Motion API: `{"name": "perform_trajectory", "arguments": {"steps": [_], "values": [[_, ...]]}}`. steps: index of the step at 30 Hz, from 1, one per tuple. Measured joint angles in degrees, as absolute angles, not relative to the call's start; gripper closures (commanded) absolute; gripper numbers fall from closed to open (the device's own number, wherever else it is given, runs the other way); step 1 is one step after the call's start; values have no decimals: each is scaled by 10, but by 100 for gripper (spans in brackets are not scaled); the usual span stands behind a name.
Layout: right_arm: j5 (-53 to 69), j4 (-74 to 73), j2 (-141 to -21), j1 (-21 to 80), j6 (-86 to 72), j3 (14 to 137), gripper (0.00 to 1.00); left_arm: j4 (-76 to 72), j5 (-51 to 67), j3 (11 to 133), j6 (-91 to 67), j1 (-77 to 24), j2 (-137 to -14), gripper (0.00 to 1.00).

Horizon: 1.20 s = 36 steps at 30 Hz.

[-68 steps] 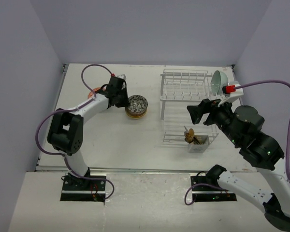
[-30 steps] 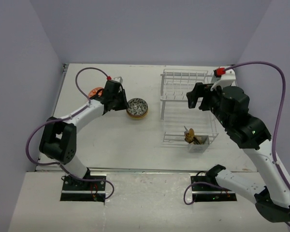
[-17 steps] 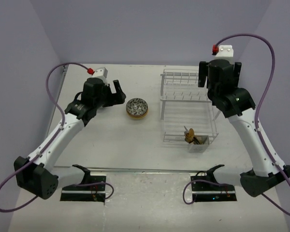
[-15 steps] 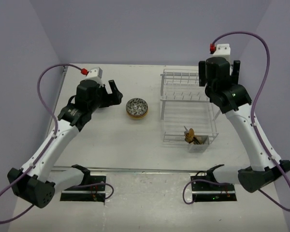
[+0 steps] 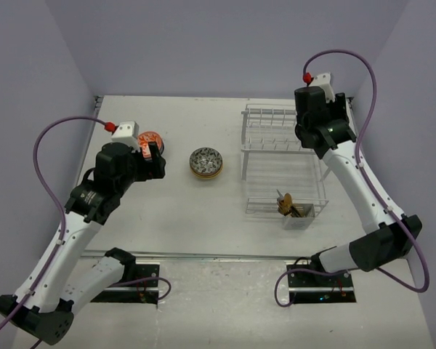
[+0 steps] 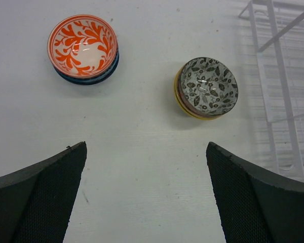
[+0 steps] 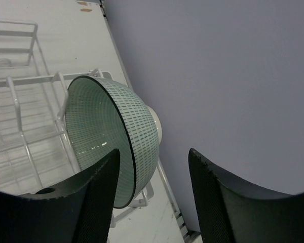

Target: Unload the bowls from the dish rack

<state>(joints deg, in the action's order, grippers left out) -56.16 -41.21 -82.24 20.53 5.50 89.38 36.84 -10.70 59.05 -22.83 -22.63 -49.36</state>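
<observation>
A pale teal bowl (image 7: 111,131) stands on edge at the right end of the white dish rack (image 7: 20,106). My right gripper (image 7: 154,152) is open astride its rim: the left finger is inside the bowl, the right finger clear of the outer wall. In the top view my right arm hides this bowl. An orange-patterned bowl (image 6: 82,44) sits on a blue one on the table, and a grey leaf-patterned bowl (image 6: 207,86) tops a second stack (image 5: 205,161). My left gripper (image 6: 146,147) hangs open and empty above the table, nearer than both stacks.
The dish rack (image 5: 283,156) fills the right half of the table. A small white cutlery caddy (image 5: 296,212) with utensils hangs at its near corner. The purple wall runs close behind the rack's right end.
My left gripper has opened and drawn back and up from the leaf-patterned stack. My right arm has swung to the rack's far right end, and its jaws have narrowed around the teal bowl's rim.
</observation>
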Motion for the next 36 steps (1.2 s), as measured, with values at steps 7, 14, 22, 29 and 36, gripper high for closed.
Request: {"name": "perform_trajectory", "arguments": {"steps": [7, 14, 22, 29, 36], "values": [[-594, -384, -820, 205, 82, 855, 64, 379, -130, 569, -203, -226, -480, 0], [-655, -336, -828, 205, 95, 845, 100, 378, -132, 550, -193, -226, -475, 0], [-670, -352, -833, 212, 107, 853, 100, 378, -132, 548, -188, -226, -471, 0], [-665, -359, -836, 213, 114, 870, 100, 374, -125, 548, -189, -226, -472, 0], [-648, -365, -834, 218, 113, 905, 100, 375, -109, 557, -194, -226, -474, 0]]}}
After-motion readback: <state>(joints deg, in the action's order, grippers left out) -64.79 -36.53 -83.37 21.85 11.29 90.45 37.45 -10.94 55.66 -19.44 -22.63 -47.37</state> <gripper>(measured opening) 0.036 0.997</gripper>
